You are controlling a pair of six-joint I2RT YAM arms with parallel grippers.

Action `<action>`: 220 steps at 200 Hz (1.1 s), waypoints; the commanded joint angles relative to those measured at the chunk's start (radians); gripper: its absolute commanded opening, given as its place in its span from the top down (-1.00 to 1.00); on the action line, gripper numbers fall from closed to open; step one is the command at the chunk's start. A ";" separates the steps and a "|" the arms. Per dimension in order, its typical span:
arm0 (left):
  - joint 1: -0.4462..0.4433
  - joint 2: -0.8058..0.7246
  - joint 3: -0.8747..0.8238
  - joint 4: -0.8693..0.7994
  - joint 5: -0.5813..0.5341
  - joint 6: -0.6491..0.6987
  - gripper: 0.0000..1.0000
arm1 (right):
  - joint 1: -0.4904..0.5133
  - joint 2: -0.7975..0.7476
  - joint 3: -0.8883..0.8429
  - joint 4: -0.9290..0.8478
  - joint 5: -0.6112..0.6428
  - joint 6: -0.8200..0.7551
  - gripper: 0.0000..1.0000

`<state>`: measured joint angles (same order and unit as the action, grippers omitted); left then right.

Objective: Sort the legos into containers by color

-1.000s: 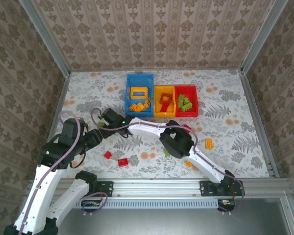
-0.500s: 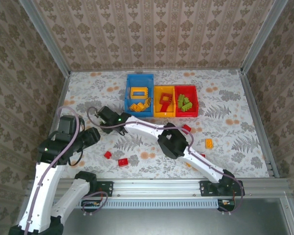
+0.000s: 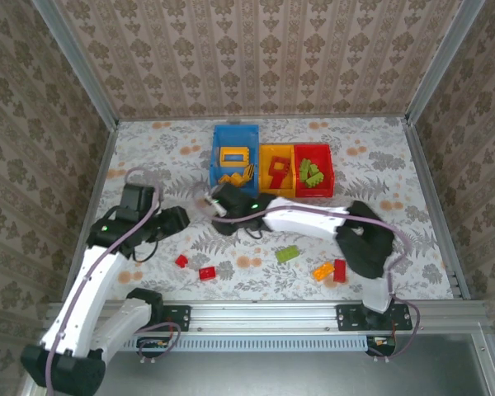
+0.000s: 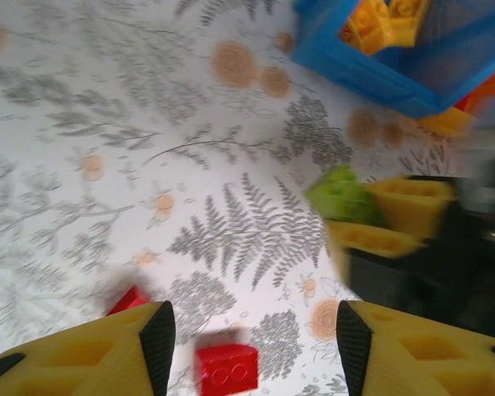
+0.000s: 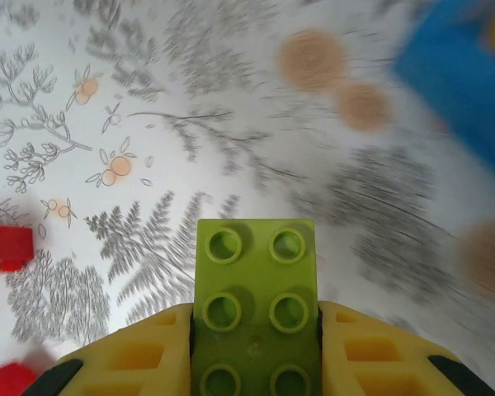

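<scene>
Right end effector [image 5: 256, 351] around green lego [image 5: 256, 285]

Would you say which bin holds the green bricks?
The red bin, rightmost; the blue bin holds yellow bricks, the yellow bin red ones.

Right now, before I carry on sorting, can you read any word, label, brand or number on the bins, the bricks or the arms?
No readable text in any view.
Green brick in the right hand: stud tops look plain, no lettering shows.
Blue bin, yellow bin, red bin: no labels visible from above.
Red brick by the left hand: blurred, nothing legible.
</scene>
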<state>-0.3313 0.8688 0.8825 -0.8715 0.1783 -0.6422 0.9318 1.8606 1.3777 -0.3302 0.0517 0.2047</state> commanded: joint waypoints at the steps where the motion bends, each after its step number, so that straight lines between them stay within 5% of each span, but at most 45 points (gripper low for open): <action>1: -0.108 0.098 0.016 0.224 0.037 -0.024 -0.16 | -0.123 -0.183 -0.116 -0.001 0.029 0.098 0.77; 37: -0.333 0.394 0.214 0.356 -0.018 0.037 -0.19 | -0.393 -0.328 -0.234 -0.056 0.033 0.184 0.77; 80: -0.445 0.676 0.458 0.406 -0.003 0.094 -0.20 | -0.625 -0.162 -0.039 -0.195 0.019 0.190 0.76; 172: -0.505 0.874 0.627 0.409 0.007 0.121 -0.21 | -0.719 0.234 0.390 -0.416 0.137 0.078 0.56; 220: -0.520 0.854 0.602 0.382 -0.002 0.126 -0.24 | -0.717 0.266 0.434 -0.419 0.140 0.057 -0.05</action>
<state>-0.8433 1.7351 1.4754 -0.4679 0.1833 -0.5442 0.2157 2.1155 1.7626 -0.6987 0.1642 0.2897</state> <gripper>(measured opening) 0.616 0.481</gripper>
